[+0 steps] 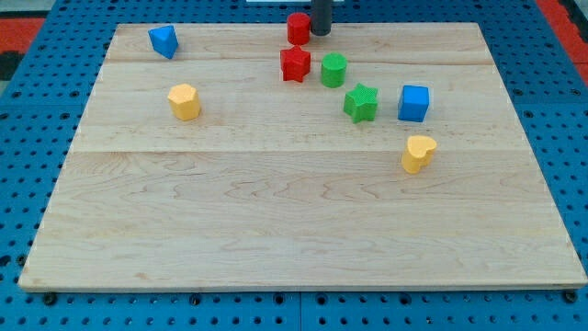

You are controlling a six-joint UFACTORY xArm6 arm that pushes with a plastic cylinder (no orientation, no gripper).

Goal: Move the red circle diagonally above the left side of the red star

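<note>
The red circle (298, 28) stands near the board's top edge, just above the red star (295, 63), a small gap between them. My tip (320, 33) is right beside the red circle on its right, touching or almost touching it. The rod comes down from the view's top edge.
A green circle (333, 70) sits right of the red star. A green star (361, 103) and a blue cube (413, 103) lie further right. A yellow heart (418, 154) is below them. A blue block (163, 40) is at top left, a yellow hexagon (184, 101) below it. The wooden board (276, 230) lies on blue pegboard.
</note>
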